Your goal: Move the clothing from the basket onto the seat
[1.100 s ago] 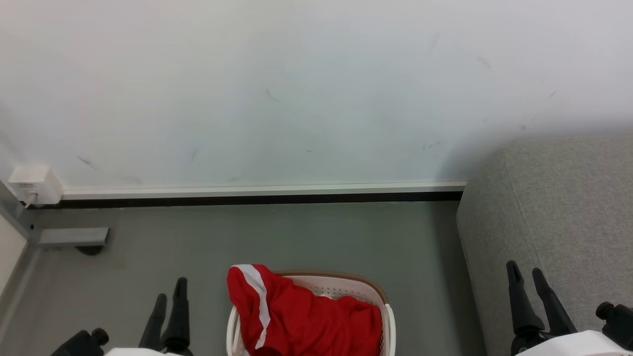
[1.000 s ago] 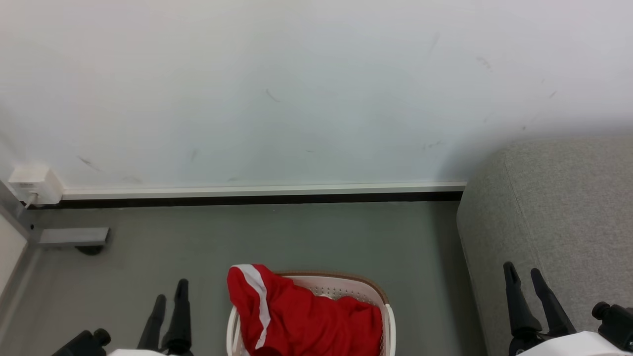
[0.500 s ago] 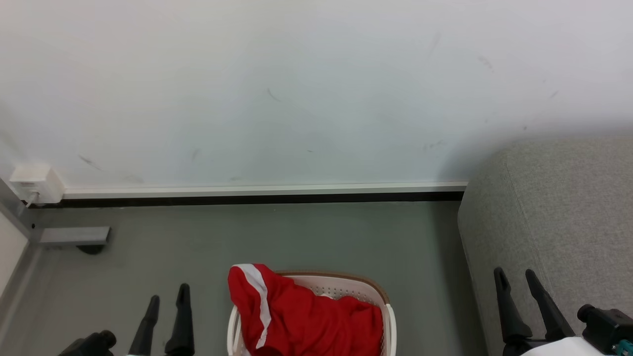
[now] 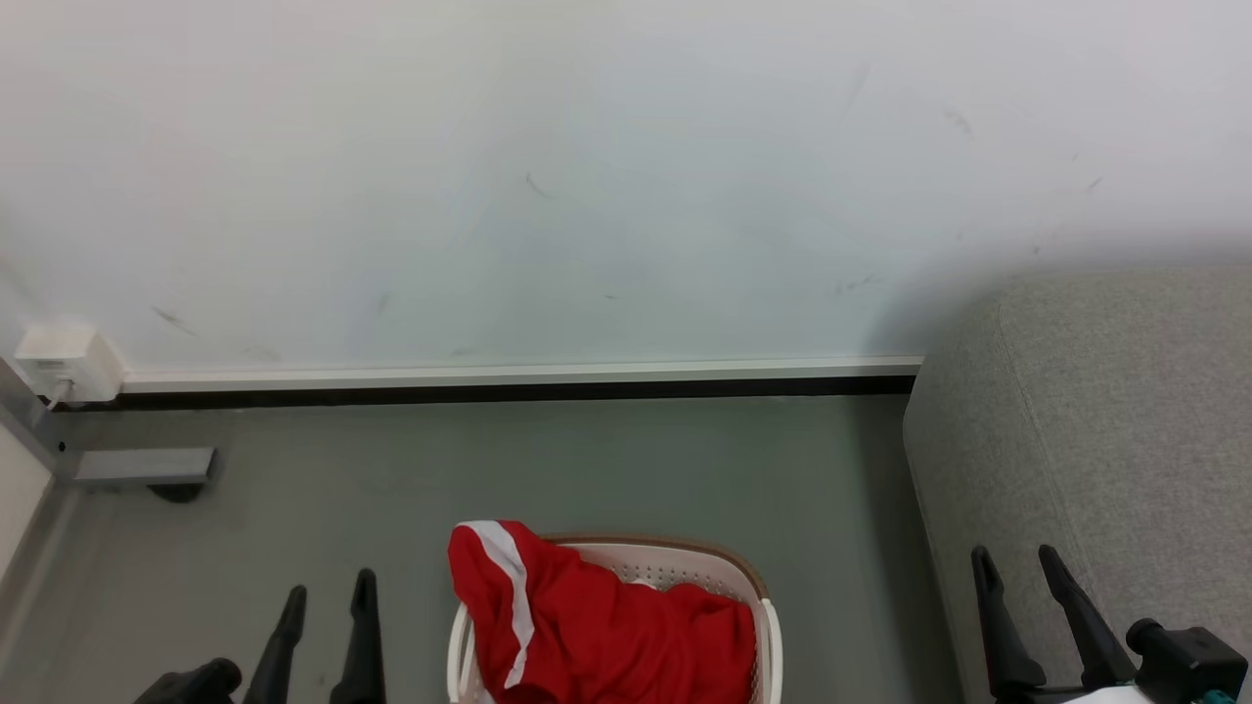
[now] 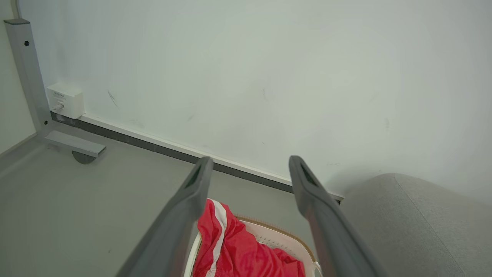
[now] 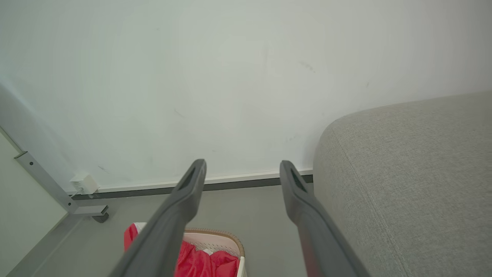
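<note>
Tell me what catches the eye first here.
The red clothing with a white stripe stands out, heaped in the cream basket at the head view's bottom centre. To its right rises the large grey seat. The left gripper and right gripper flank the basket, open and empty.

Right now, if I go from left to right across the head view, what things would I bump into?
white wall box → left claw → red clothing → right claw

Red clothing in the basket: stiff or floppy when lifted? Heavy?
Probably floppy: the clothing lies crumpled, one striped edge draped over the rim of the basket. Looks thin, so likely light; expect it to sag and trail when lifted. It might drag on the rim.
</note>
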